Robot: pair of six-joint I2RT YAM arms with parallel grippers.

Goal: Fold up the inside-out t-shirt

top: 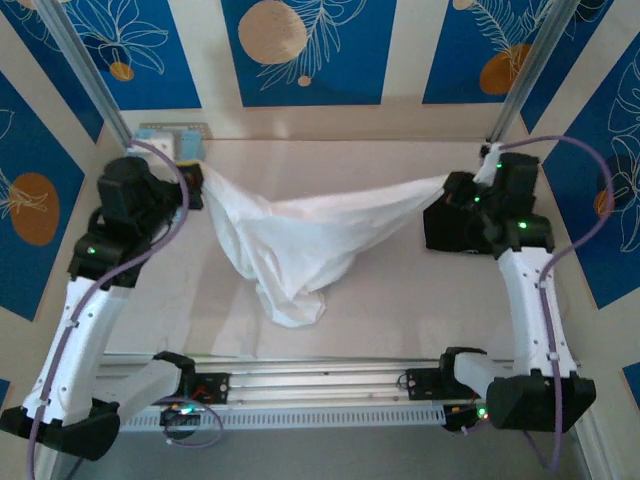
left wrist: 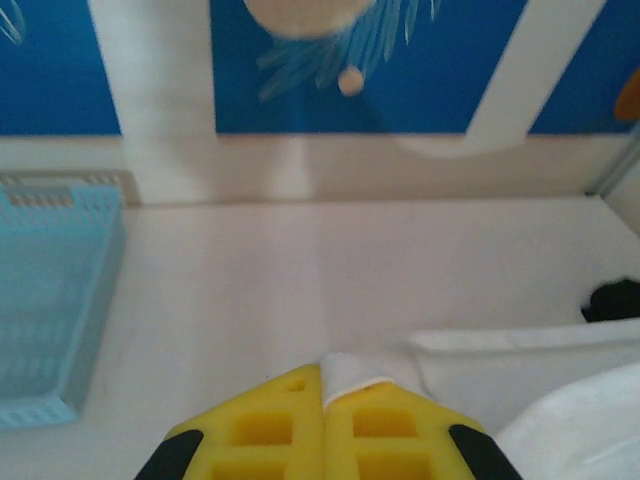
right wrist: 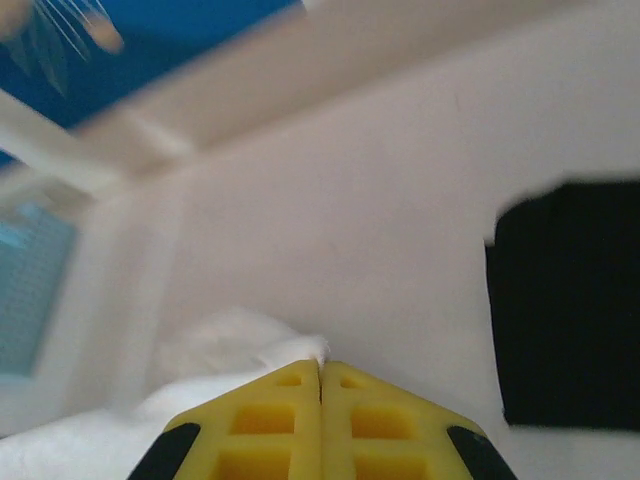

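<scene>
The white t-shirt (top: 295, 240) hangs stretched between the two arms above the table (top: 420, 300). Its middle sags down and the lowest fold seems to rest on the surface. At the far left, the left gripper (top: 197, 183) has its jaws pressed together on a corner of cloth, a bit of white hem pinched at their tips. The right gripper (top: 447, 186) clamps the opposite edge, jaws closed, with fabric bunched just beyond them. A black garment (right wrist: 565, 300) lies nearby.
</scene>
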